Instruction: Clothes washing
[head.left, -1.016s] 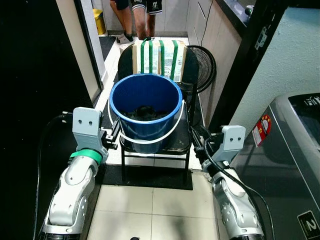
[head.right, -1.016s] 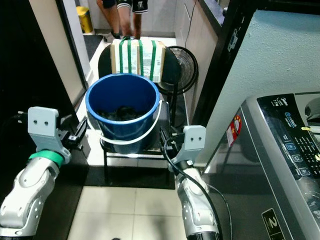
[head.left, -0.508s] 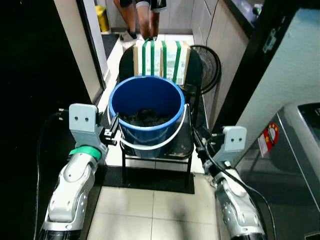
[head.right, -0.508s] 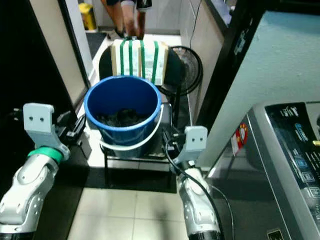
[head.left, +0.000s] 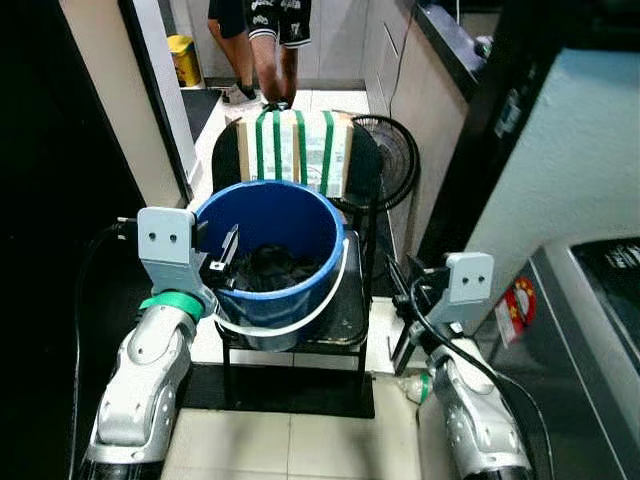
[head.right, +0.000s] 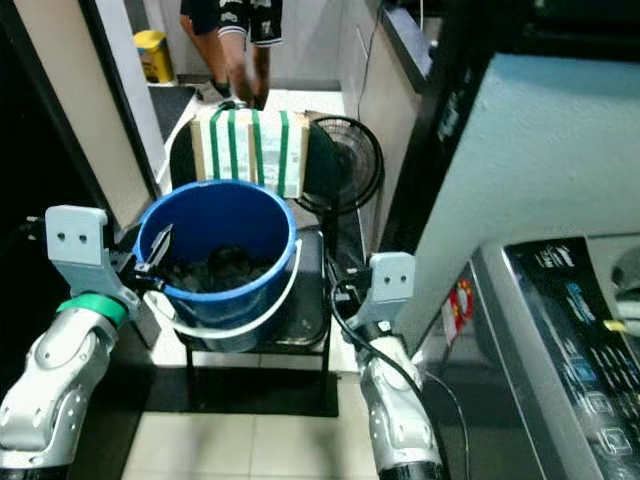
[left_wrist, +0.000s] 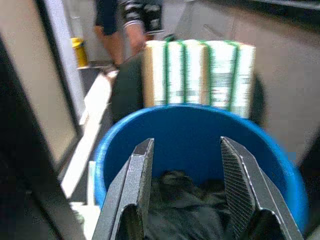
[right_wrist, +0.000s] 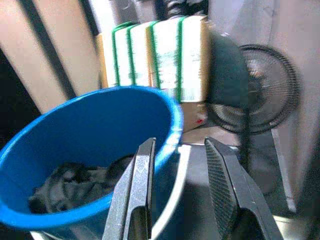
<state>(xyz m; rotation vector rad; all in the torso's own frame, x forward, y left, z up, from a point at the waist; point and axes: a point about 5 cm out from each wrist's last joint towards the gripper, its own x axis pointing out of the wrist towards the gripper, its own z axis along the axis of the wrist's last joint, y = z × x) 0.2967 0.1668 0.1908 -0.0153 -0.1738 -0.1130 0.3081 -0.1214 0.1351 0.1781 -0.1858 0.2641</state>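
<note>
A round blue plastic bucket (head.left: 270, 255) with a thin white wire handle (head.left: 300, 318) drooping over its front stands on the seat of a black metal-framed chair (head.left: 345, 305), and a crumpled heap of dark clothes (head.left: 268, 268) lies in its bottom, leaving most of the smooth inner wall bare. Against the chair's back leans a cardboard box (head.left: 295, 150) banded with green stripes, just behind the bucket's rim. The left gripper (head.left: 225, 252) reaches over the bucket's near-left rim, its ribbed black fingers (left_wrist: 137, 185) spread apart above the clothes and touching nothing. The right gripper (right_wrist: 177, 187) hangs beside the bucket's right side, level with the seat, its fingers likewise parted and empty. A round black floor fan (head.left: 395, 160) stands behind the chair to the right. On the far right is the grey top of a washing machine (head.right: 570, 330) with a printed control panel. A person's legs (head.left: 265, 45) stand in the tiled passage beyond, near a yellow bin (head.left: 183, 58).
</note>
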